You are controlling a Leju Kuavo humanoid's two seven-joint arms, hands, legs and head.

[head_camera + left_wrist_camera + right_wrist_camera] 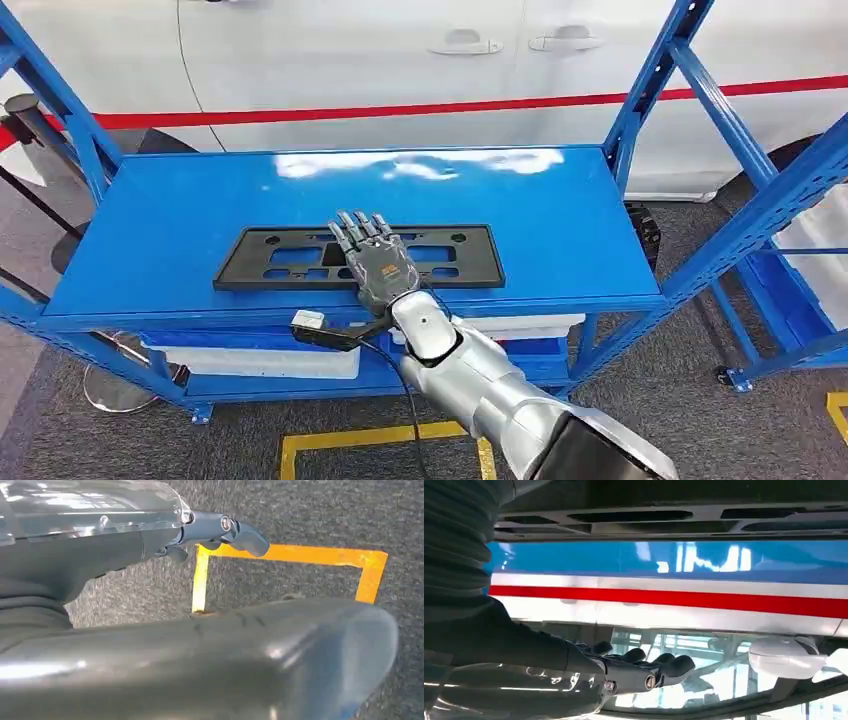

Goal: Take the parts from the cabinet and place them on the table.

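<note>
Black slotted plate (pixel 300 258): flat on the blue shelf (pixel 180 225), near its front edge. Likely light, stiff, thin; best pinched at the front long rim or through a slot. Right hand (pixel 375 262): fingers extended above plate's middle, grasping nothing. Left hand (pixel 220 530): hanging over floor, state unclear.

Ahead of me, across the top of the frame, stands a white car body (pixel 330 60) with a red stripe (pixel 420 108) along its side and two door handles (pixel 465 43) near upper centre. Grey carpet floor (pixel 650 400) fills the lower frame. Yellow floor tape (pixel 370 438) marks a box outline at lower centre. A white bin (pixel 250 362) sits at lower left.
</note>
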